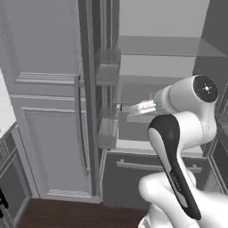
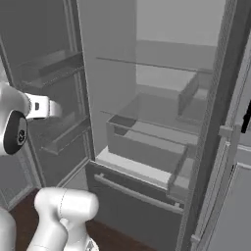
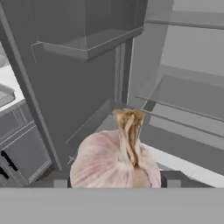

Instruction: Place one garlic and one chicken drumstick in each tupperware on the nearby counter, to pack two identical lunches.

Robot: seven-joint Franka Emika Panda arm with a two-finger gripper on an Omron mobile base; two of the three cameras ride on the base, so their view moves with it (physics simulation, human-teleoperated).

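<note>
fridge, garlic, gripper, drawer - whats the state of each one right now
fridge: doors open, shelves bare
garlic: held between the gripper's fingertips, off any surface, tip pointing up in the hand view
gripper: shut on the garlic, in front of the open fridge
freezer drawer: shut
</note>
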